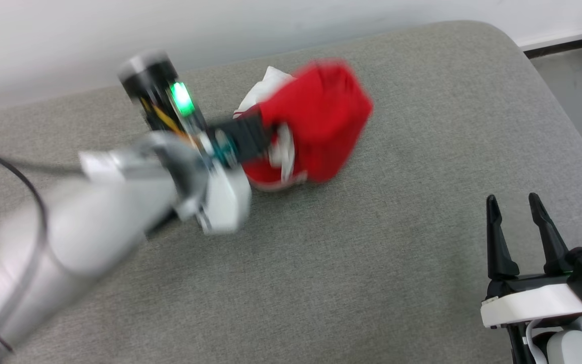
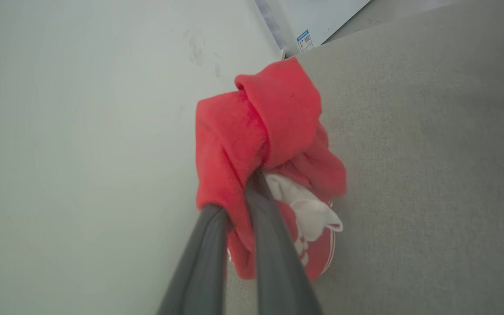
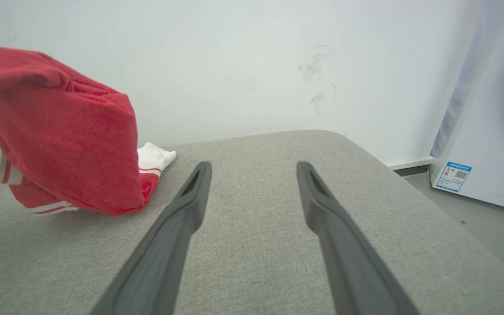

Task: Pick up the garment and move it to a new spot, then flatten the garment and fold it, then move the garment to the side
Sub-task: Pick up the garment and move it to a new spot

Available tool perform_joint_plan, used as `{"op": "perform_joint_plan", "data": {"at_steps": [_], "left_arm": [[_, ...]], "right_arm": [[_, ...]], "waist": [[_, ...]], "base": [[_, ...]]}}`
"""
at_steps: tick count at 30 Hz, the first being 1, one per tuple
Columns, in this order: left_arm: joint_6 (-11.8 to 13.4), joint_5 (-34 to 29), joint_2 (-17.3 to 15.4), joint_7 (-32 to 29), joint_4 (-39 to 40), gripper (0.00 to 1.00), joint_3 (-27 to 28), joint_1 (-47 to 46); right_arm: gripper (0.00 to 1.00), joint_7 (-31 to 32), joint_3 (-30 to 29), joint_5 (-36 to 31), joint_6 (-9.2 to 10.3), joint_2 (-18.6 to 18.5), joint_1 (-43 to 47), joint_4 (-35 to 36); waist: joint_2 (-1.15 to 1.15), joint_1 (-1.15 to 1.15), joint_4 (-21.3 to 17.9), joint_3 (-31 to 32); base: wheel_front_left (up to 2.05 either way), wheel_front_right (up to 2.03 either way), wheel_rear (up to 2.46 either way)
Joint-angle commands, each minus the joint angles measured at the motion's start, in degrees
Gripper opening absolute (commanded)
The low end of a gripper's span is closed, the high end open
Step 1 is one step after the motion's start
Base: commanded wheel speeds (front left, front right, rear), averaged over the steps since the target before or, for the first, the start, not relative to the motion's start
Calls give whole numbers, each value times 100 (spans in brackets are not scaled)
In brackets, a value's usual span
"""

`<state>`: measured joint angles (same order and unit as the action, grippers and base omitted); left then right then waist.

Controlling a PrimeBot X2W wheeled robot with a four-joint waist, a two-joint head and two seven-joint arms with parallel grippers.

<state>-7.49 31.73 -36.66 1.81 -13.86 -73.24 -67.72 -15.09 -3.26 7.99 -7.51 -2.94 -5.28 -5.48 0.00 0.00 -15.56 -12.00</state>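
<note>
Grey fabric cushion (image 1: 372, 253); scuffed white wall (image 3: 234, 65); white appliance (image 3: 479, 131); grey floor (image 3: 488, 223).

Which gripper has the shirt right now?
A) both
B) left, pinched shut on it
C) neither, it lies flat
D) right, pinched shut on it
B: the left gripper has its fingers closed on a bunched fold of the red garment, while the right gripper stands open above the grey padded surface, apart from the cloth.
</note>
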Motion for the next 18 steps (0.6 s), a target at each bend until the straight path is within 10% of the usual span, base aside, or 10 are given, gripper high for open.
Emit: {"op": "perform_joint_plan", "data": {"at_steps": [1,9,10,11,18], "left_arm": [[9,-115,76,-18,68,0,-1,227],[9,-1482,833,-1028,857,0,-8,2988],[9,-1492,931,-1091,877,32,1,3118],[10,-1504,1021,-1102,847,100,15,3182],[9,-955,1417,-255,146,100,-3,2952]], "right_arm": [[100,-11,7,-36,4,10,17,2],[100,-12,90,-235,4,11,-72,-72],[100,-12,97,-252,4,9,-69,-85],[100,-11,97,-263,4,10,-58,-94],[100,-11,11,-389,4,8,103,-36]], "waist": [[0,0,30,5],[0,0,318,113],[0,0,369,135],[0,0,434,164],[0,0,1065,400]], "base": [[0,0,0],[0,0,0],[0,0,0],[0,0,0],[0,0,0]]}}
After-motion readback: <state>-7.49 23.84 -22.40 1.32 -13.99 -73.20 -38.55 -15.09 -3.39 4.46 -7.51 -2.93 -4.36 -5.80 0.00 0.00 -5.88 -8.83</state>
